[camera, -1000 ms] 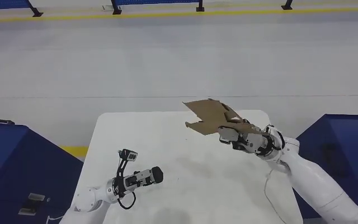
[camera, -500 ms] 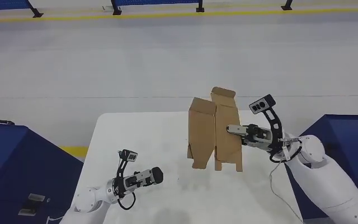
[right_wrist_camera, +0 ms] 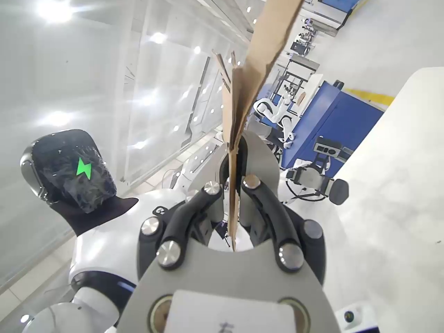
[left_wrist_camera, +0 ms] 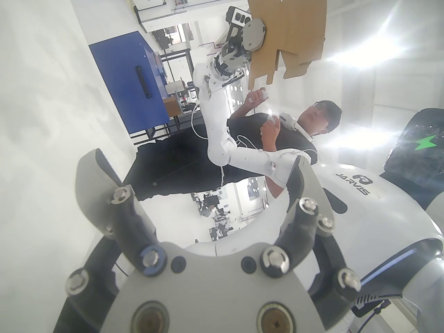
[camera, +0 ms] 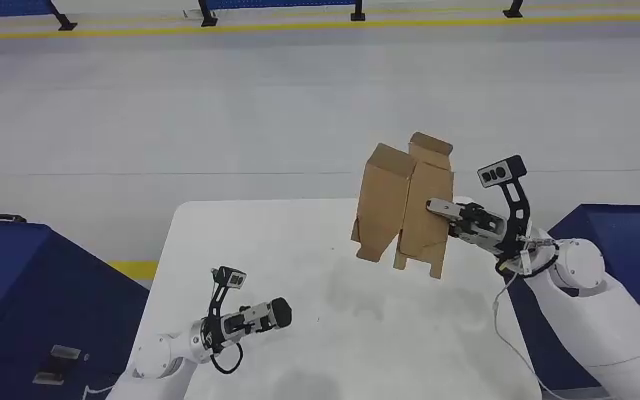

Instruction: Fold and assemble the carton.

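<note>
A white table (camera: 300, 240) stands on a pale grey floor (camera: 300, 100); a yellow line (camera: 300, 22) crosses the floor at the far side; a blue cabinet (camera: 50, 290) flanks the table at the left and a second blue cabinet (camera: 600, 225) at the right. There is one carton and two grippers. At the left, the left gripper (camera: 280, 312) sits low over the table's near left part, its fingers (left_wrist_camera: 100, 171) spread wide and holding nothing; toward the right, the brown carton (camera: 400, 215), flattened with its flaps out, is held upright in the air over the table's far right part; the right gripper (camera: 437, 208) pinches its side, jaws clamped on the cardboard edge.
</note>
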Controlling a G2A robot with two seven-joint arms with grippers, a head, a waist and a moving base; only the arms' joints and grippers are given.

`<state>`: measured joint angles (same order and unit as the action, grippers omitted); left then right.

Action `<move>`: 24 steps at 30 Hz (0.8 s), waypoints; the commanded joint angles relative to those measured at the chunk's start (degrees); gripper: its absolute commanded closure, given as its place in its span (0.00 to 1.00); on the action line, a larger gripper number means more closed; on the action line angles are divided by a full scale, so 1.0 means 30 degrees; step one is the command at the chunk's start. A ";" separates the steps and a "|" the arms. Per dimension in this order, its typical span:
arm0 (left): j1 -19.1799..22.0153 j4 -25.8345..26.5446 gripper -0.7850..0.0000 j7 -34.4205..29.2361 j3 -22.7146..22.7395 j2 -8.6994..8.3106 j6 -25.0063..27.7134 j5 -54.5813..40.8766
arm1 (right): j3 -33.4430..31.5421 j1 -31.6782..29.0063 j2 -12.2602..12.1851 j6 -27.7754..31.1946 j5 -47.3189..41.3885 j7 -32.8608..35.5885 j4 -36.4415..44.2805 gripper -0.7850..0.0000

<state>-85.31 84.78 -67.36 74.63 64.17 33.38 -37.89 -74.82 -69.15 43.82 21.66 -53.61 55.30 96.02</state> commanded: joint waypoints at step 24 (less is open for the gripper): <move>-0.0016 0.2565 0.00 0.0515 0.2027 -0.0740 -0.6515 0.2529 | 0.2602 -0.0711 0.0252 -0.3917 0.8028 0.0595 0.1003 1.00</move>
<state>-85.40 92.23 -65.47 81.27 61.91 14.10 -29.84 -66.71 -71.24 44.61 10.22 -26.67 55.59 98.75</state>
